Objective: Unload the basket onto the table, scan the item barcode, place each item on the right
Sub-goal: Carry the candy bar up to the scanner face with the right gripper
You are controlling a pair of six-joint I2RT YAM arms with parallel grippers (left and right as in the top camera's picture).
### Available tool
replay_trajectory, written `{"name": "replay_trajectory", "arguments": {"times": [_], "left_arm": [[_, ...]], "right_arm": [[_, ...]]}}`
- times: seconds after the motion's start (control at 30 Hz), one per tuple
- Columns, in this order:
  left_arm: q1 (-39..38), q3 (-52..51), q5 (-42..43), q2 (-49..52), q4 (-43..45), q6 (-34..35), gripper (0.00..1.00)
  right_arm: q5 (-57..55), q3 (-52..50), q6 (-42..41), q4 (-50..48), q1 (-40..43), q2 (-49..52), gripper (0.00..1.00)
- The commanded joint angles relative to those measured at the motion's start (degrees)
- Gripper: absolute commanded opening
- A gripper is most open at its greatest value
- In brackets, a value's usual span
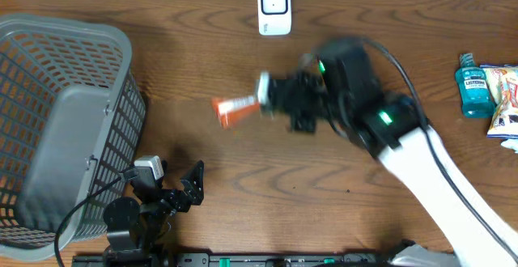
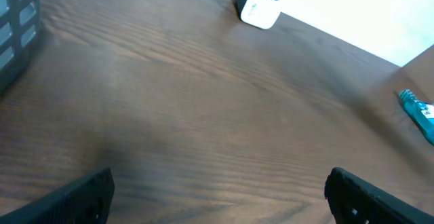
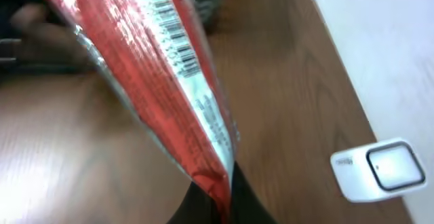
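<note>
Red-orange foil sachet [image 1: 235,109] is mid-frame in the overhead, up off the table and blurred. It is pinched at its right end by the right gripper [image 1: 263,99], jaws clamped on the seam. White box-shaped barcode scanner [image 1: 274,8] stands at top centre, well apart from the sachet, above and to its right. Grey plastic mesh basket [image 1: 121,117] fills the left. Teal mouthwash bottle [image 1: 472,85] and printed snack packets [image 1: 503,97] sit at the far right edge. Left gripper [image 1: 180,188] sits lower left, jaws apart, holding nothing.

Left wrist: black fingers [image 2: 74,197] are wide apart at the bottom corners, with bare brown wood-grain table [image 2: 203,102] between them. Scanner is at top centre, bottle at the right edge.

Right wrist: sachet runs from upper left down to the grip at bottom centre. Barcode [image 3: 175,37] is on a white strip near the top, facing this camera. Scanner is lower right.

Handling, my read: light, thin, floppy, slick film. The end-seam grip is the right spot because it leaves the barcode uncovered, but the free end will droop and twist. Crinkles or glare could spoil a read. The table between sachet and scanner is open, with nothing in the path.
</note>
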State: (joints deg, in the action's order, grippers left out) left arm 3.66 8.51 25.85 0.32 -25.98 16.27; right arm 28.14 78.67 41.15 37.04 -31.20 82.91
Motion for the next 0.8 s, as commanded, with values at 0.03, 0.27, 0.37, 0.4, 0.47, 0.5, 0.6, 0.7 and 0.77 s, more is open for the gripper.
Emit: {"name": "replay_trajectory", "arguments": {"times": [0.03,0.27,0.37,0.4,0.47,0.5,0.6,0.7,0.77], "left_arm": [[0.28,-0.81,0.70,-0.09,-1.20,-0.52,0.99],[0.28,-0.81,0.70,-0.09,-1.20,-0.52,0.99],[0.28,-0.81,0.70,-0.09,-1.20,-0.52,0.99],[0.28,-0.81,0.70,-0.09,-1.20,-0.52,0.99],[0.28,-0.81,0.70,-0.09,-1.20,-0.52,0.99],[0.28,-0.81,0.70,-0.09,-1.20,-0.52,0.99],[0.28,-0.81,0.70,-0.09,-1.20,-0.52,0.99],[0.28,-0.81,0.70,-0.09,-1.20,-0.52,0.99],[0.28,-0.81,0.70,-0.09,-1.20,-0.52,0.99]], "right_arm": [[8.07,0.28,-17.88,-11.32,5.99,9.01,0.01],[19.04,1.05,-36.98,-36.41,12.41,22.97,0.01],[24.28,4.07,-44.46,-44.72,13.70,30.29,0.01],[25.88,5.62,-47.04,-46.95,13.94,32.72,0.01],[28.96,10.05,-52.78,-51.10,14.29,38.23,0.01],[30.62,12.87,-55.95,-52.87,14.45,41.13,0.01],[34.97,22.14,-67.76,-57.92,15.45,49.35,0.01],[34.32,30.60,-83.01,-60.22,16.61,56.48,0.01],[32.87,34.53,-90.38,-60.24,17.14,60.08,0.01]]}}
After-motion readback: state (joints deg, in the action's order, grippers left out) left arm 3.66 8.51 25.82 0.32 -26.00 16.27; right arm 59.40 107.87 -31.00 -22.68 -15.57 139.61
